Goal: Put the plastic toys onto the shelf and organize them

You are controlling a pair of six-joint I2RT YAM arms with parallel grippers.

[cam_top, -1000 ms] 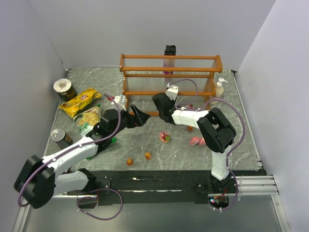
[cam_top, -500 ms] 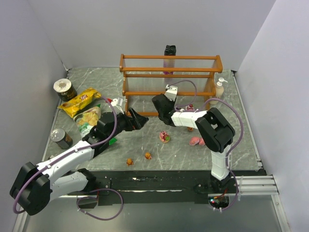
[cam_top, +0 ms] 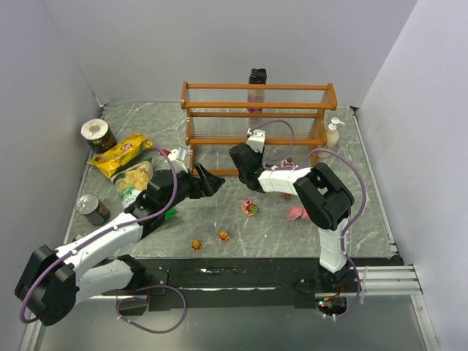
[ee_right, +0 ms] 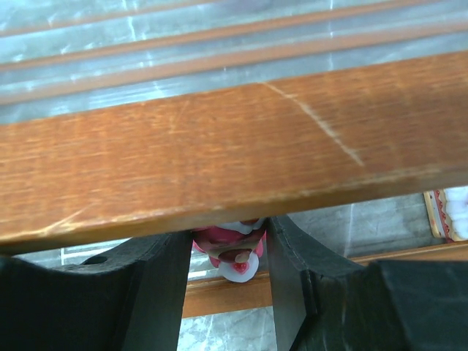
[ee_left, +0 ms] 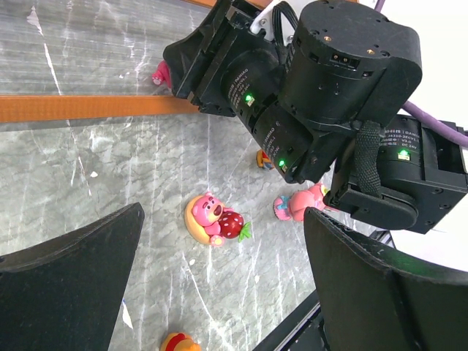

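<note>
The shelf [cam_top: 256,117] stands at the back of the table, a wooden frame with clear slatted tiers. My right gripper [cam_top: 240,156] is at its lower front, shut on a pink toy [ee_right: 230,252] that sits just under a wooden rail [ee_right: 234,146]. My left gripper [ee_left: 223,278] hangs open above the table. Below it lie a pink bear with a strawberry [ee_left: 213,218], another pink toy [ee_left: 301,206] and an orange toy [ee_left: 181,342]. From above I see the bear [cam_top: 249,207], a pink toy [cam_top: 296,213], two orange toys [cam_top: 197,244] [cam_top: 224,235] and my left gripper [cam_top: 208,180].
Two chip bags [cam_top: 121,153] [cam_top: 134,179] and two cans [cam_top: 97,134] [cam_top: 91,208] lie on the left. Pump bottles [cam_top: 333,134] stand by the shelf's right end and a dark object [cam_top: 257,76] stands behind it. Grey walls close in the sides.
My left arm has shifted a little, its gripper staying at the same height above the table. My right gripper is still at the shelf's lower front with the pink toy.
</note>
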